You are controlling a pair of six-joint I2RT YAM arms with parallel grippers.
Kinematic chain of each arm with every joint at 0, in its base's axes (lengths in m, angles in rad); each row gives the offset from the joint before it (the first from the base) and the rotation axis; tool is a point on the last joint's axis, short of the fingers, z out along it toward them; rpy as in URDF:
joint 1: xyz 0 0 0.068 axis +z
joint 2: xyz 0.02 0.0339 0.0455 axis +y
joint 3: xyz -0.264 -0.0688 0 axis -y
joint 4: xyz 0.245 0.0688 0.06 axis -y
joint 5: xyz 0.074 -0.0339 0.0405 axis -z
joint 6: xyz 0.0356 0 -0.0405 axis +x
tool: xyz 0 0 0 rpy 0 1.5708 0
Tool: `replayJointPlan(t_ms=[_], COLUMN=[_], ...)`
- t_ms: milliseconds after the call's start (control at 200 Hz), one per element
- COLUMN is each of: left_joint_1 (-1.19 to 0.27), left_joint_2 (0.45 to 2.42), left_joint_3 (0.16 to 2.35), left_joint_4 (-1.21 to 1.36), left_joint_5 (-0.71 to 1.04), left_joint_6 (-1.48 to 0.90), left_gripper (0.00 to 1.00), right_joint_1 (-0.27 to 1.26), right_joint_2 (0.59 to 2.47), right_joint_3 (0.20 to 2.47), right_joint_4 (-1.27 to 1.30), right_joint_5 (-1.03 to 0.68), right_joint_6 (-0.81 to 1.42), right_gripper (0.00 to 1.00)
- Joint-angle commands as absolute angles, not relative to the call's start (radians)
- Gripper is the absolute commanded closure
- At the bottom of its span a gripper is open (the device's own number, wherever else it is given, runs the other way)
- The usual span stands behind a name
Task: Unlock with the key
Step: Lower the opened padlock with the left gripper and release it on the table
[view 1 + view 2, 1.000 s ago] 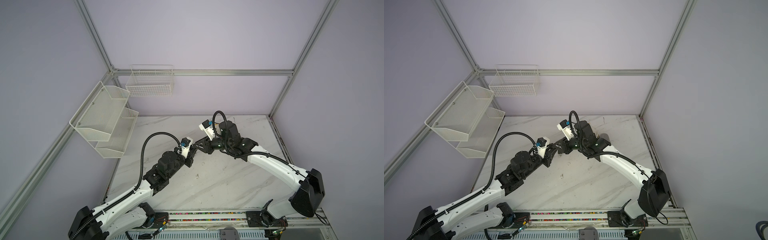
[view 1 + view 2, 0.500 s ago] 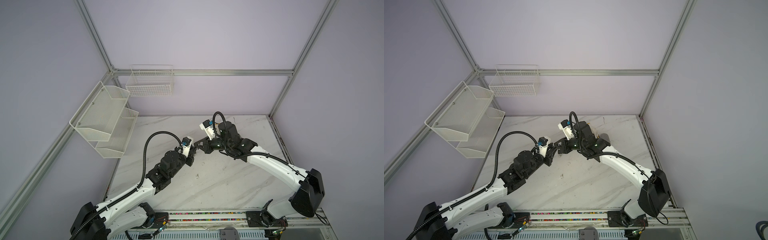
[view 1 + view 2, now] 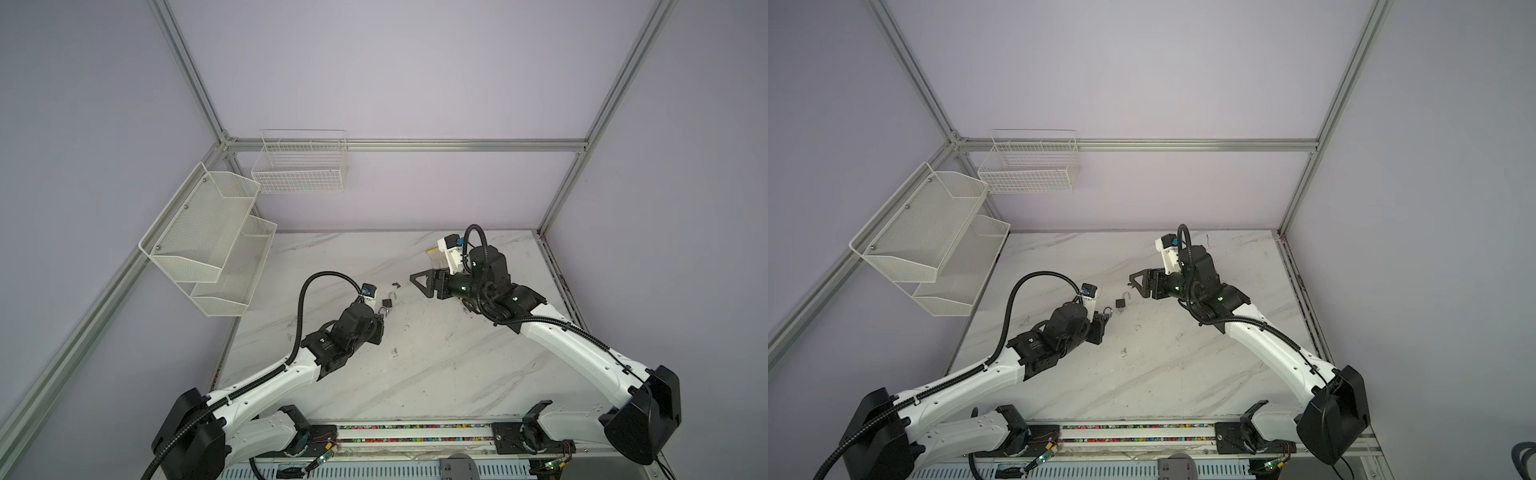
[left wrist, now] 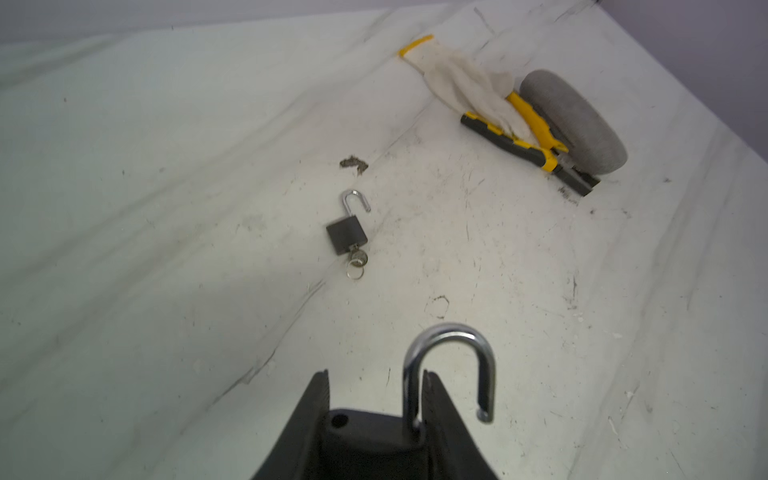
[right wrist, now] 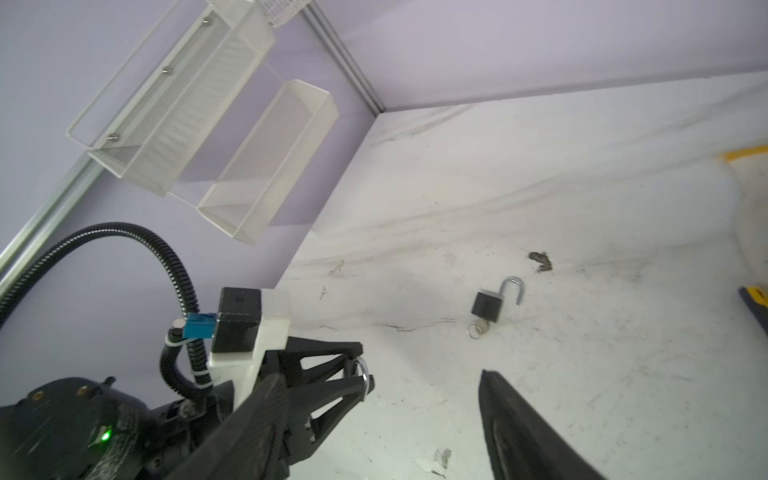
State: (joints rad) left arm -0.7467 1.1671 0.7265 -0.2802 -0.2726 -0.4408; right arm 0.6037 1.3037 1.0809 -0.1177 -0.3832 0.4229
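**Left to right.**

**(a)** My left gripper [image 4: 376, 374] has its jaws drawn narrow on the body of a small black padlock [image 4: 410, 395] with a chrome shackle. The shackle stands sprung open, its free end clear of the body. I can see no key in this lock from any view.

**(b)** Just beyond it, a second black padlock [image 4: 346, 237] lies flat on the white marbled tabletop [image 4: 166, 208], touching neither gripper. Its shackle is also open, and a small silver key on a split ring [image 4: 357, 261] sits in its base.

**(c)** My right gripper [image 3: 417, 284] has its jaws spread wide and holds nothing. It hangs above the table near that lock.

**(d)** At the far side lie a white knit glove with a yellow cuff [image 4: 461, 83], yellow-and-black pliers [image 4: 528, 141] and a grey rounded object [image 4: 577, 120].

**Handling, as I judge it.** The locks look dense, rigid and smooth-sided, so I would clamp across the flat faces of the body, never the swinging shackle. The key looks thin, light and slippery. I would pinch its flat bow squarely and keep the ring from snagging.
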Motion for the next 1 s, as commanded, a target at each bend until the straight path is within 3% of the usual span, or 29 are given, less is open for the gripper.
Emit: replayJointPlan(t_ms=[0, 465, 865, 995], left_joint_1=[-0.774, -0.807, -0.806, -0.807], left_joint_2=[1.254, 1.641, 1.759, 1.779], left_joint_3=[0.894, 1.114, 1.152, 1.148], left_joint_4=[-0.481, -0.582, -0.588, -0.594], left_joint_5=[-0.262, -0.238, -0.184, -0.177], left_joint_6=[-0.663, -0.815, -0.824, -0.827], left_gripper=[1.0, 1.0, 1.0, 0.96], right_joint_1=[0.581, 0.436, 0.379, 0.374], right_joint_2=[1.301, 1.257, 1.254, 1.253], right_joint_3=[0.995, 0.839, 0.812, 0.805], right_joint_4=[-0.071, 0.016, 0.035, 0.041], right_joint_5=[-0.339, -0.329, -0.359, -0.359], right_joint_6=[0.47, 0.509, 0.501, 0.5], right_gripper=[0.23, 0.2, 0.2, 0.2])
